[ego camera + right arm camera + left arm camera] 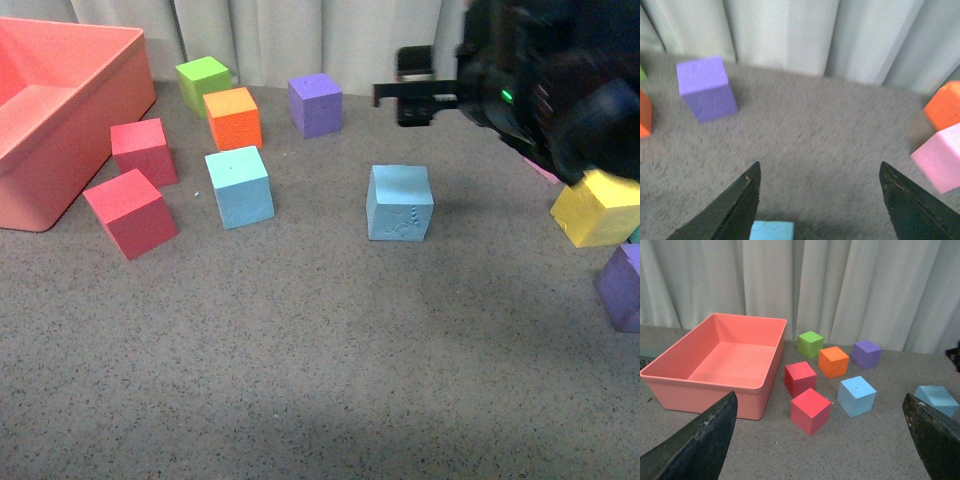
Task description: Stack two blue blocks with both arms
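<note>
The right end effector hangs wide open and empty over the surface, close to the marked blue block near the middle. The plain blue block sits well to its left, just in front of an orange block. The left end effector is also spread wide, holding nothing.

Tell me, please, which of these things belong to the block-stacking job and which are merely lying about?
For the job: plain blue block; embossed blue block; left tool; right tool, both open.
Lying about: coral bin; red cubes; green cube; orange cube; purple cubes; yellow cube.
</note>
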{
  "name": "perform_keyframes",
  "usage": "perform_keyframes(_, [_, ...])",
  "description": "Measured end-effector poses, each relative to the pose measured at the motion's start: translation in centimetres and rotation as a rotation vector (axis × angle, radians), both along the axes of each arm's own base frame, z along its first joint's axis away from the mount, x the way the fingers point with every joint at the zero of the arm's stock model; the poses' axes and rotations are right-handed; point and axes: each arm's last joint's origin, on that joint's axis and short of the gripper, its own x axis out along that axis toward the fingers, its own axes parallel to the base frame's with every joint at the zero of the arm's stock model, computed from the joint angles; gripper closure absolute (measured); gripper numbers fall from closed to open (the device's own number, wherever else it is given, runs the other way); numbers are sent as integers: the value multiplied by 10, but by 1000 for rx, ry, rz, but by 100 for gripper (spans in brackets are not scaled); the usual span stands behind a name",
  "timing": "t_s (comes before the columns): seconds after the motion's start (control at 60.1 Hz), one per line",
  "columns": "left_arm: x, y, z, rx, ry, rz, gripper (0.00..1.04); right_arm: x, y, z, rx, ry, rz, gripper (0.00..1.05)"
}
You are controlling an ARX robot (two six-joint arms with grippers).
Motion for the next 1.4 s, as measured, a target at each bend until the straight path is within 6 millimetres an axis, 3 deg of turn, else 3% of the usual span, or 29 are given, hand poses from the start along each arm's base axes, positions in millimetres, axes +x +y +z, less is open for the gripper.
perform_keyframes(0.083, [0, 0, 0, 0, 0, 0, 7, -25, -23, 9, 38, -182, -5, 51])
perform_keyframes(0.183, [0, 0, 0, 0, 0, -1, 7, -56, -51, 36, 67, -330, -20, 69])
perform_keyframes(0.25, [0, 0, 0, 0, 0, -1, 7, -76, -67, 43, 66, -351, -32, 81])
perform_keyframes(0.366, [0, 0, 0, 0, 0, -1, 7, -110, -84, 35, 50, -303, -17, 104])
perform_keyframes(0.582, [0, 0, 0, 0, 0, -1, 7, -155, -106, 49, 50, -316, -17, 104])
perform_keyframes(0.798, [0, 0, 0, 0, 0, -1, 7, -188, -119, 47, 48, -299, -19, 104])
perform_keyframes(1.098, [0, 0, 0, 0, 0, -1, 7, -220, -135, 47, 50, -300, -19, 104])
perform_keyframes(1.397, [0, 0, 0, 0, 0, -1, 7, -241, -136, 48, 50, -302, -20, 104])
